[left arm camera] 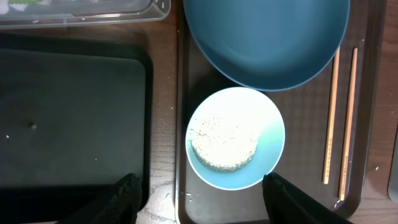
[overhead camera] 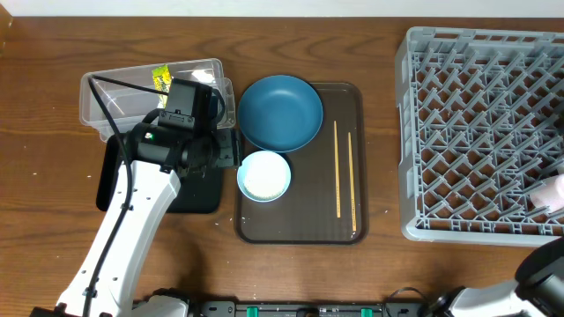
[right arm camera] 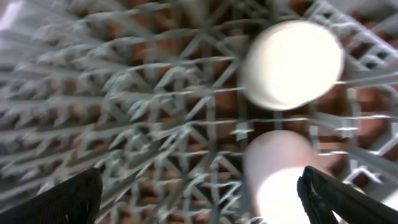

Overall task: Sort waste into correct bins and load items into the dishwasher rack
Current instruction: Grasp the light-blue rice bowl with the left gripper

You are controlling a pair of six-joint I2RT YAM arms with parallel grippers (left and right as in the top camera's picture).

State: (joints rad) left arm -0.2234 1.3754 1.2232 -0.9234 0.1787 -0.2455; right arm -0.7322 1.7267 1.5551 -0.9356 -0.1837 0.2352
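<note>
Our left gripper (left arm camera: 201, 180) hangs, fingers wide, just beside the light blue bowl (left arm camera: 270, 134) of rice grains (left arm camera: 224, 144) in the middle of the frame. If we pinch its rim crooked, it may tip and spill grains. Our right gripper (right arm camera: 200, 173) is wide too, over the rack (right arm camera: 155, 93).

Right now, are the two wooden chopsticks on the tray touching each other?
Apart. The left wrist view shows the chopsticks lying side by side, with a strip of brown tray visible between them along their whole length.
</note>
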